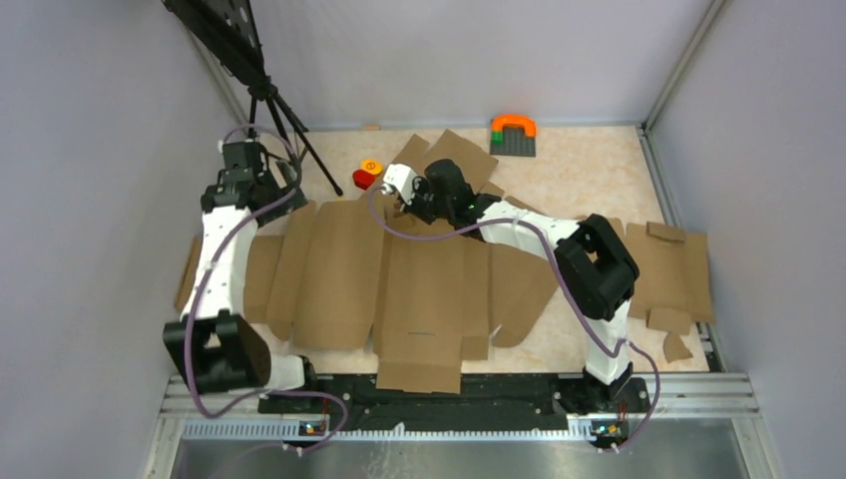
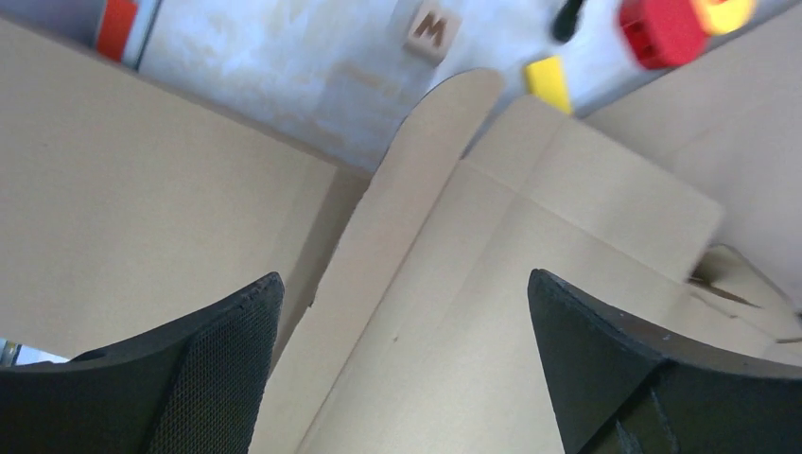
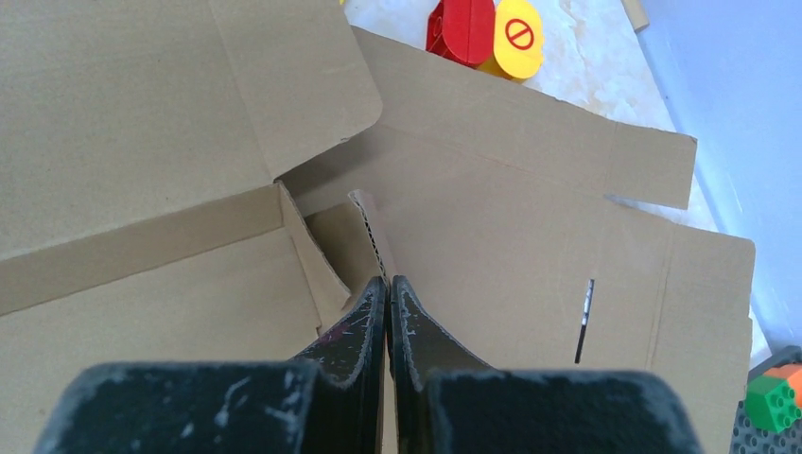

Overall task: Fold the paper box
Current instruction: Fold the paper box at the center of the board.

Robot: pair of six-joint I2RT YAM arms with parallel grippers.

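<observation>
Cardboard covers much of the bench (image 1: pixel 589 170): the paper box (image 1: pixel 419 289) lies flat, its long axis left to right. My left claw (image 2: pixel 402 293) hangs wide open above its left end. My right claw (image 3: pixel 389 284) is closed on a raised tab (image 3: pixel 371 227) along the far edge.

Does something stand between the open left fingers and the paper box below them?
Nothing visible does. In the left wrist view, only bare cardboard of the paper box shows between the left fingers; the red toy lies farther off, outside that gap.
</observation>
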